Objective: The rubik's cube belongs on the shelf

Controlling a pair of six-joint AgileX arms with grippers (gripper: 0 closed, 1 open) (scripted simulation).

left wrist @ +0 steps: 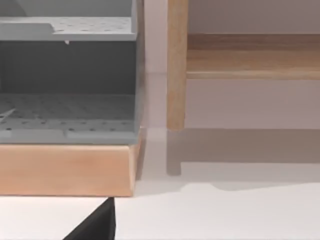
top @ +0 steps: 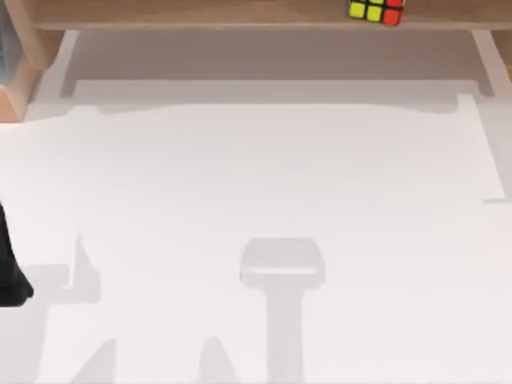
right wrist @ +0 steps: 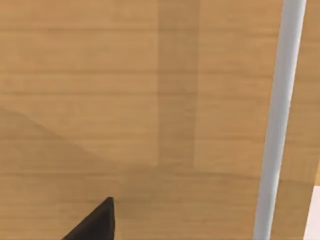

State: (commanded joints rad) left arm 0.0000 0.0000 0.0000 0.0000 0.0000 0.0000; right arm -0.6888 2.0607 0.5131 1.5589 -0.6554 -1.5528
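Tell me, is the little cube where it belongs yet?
It looks so: the rubik's cube sits on the shelf at the top view's upper edge, right of middle, with no pincer on it. The left arm waits at the table's left edge. Nothing obvious remains, perhaps parking the arms.

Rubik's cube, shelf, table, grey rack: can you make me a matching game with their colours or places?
Things:
1. rubik's cube
2. shelf
3. table
4. grey rack

Descriptions:
A. plain white, with shadows on it
B. sits on a wooden block beside the shelf's leg
C. long light-brown wooden board
D. yellow and red squares, lying on the board

Pairs: 1-D, 2-C, 3-A, 4-B
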